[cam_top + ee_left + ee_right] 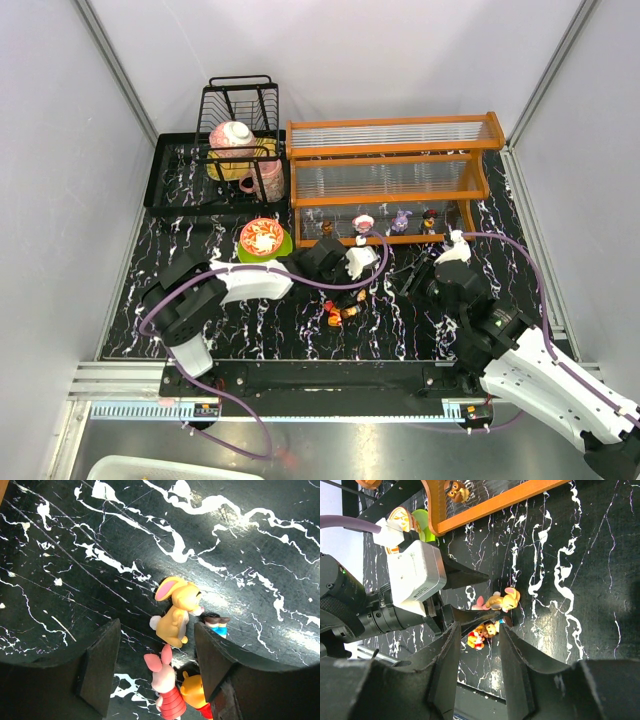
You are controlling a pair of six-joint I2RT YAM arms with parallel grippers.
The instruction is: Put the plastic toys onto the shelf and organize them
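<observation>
Several plastic toys lie in a small cluster on the black marbled table. In the left wrist view they are a yellow rabbit, a pink piglet, a yellow bear and a figure with blue legs. My left gripper hangs open over them, the piglet between its jaws and untouched. My right gripper is open and empty, just right of the cluster. The orange-framed shelf stands behind, with several toys on its lowest tier.
A red patterned bowl on a green plate sits left of the shelf, close to my left arm. A black wire dish rack with crockery stands on a black tray at the back left. Grey walls enclose the table.
</observation>
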